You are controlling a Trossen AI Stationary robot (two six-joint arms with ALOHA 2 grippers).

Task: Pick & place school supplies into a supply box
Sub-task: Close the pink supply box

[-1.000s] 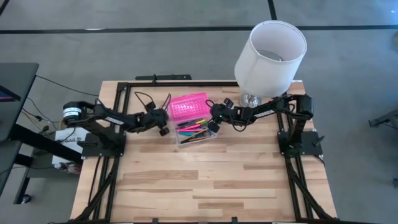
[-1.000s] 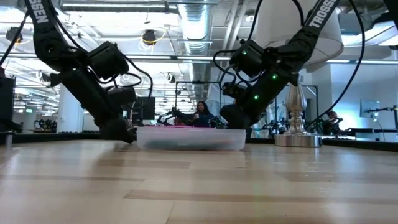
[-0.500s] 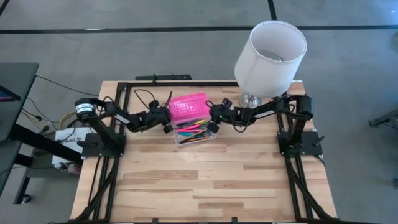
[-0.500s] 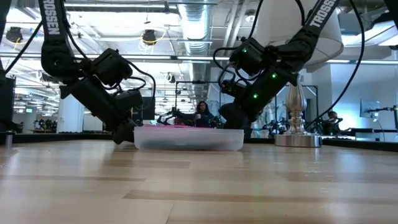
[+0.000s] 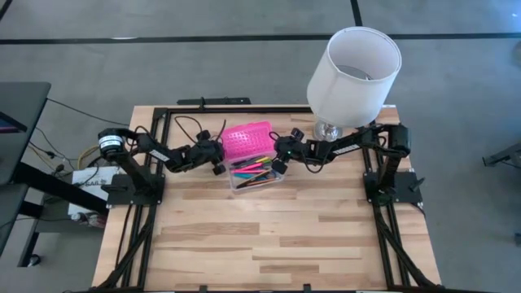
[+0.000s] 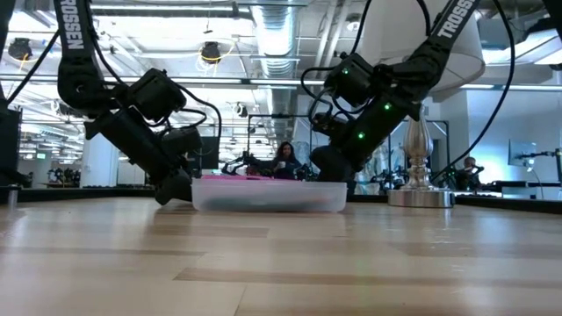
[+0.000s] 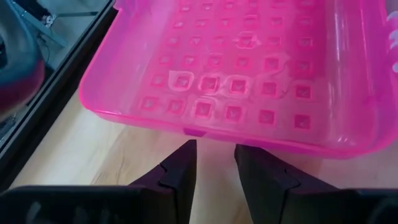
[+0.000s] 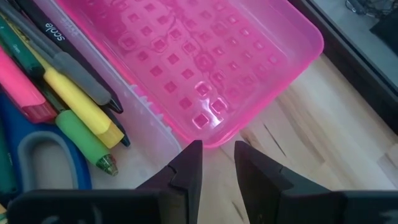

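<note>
The supply box sits at the table's far middle. Its clear base holds the school supplies: pens, a yellow marker and blue-handled scissors. The pink lid lies open and flat on the base's far side. My left gripper is low at the lid's left short edge, fingers part open. My right gripper is low at the lid's right short edge, close to the base, fingers likewise part open. My left gripper comes in low from the table's left. Its fingertips stand just short of the lid's left edge, below a small tab; I cannot tell whether they touch it. My right gripper comes in low from the right, with its fingertips at the lid's rounded corner; touch cannot be told.
A white lamp with a metal foot stands at the far right, above the right arm. A dark frame rail runs along the far edge. The wooden table stretches toward the near edge. People show in the room beyond.
My left gripper has moved toward the table's right, up to the lid's left edge, then stopped. The right arm has kept still.
</note>
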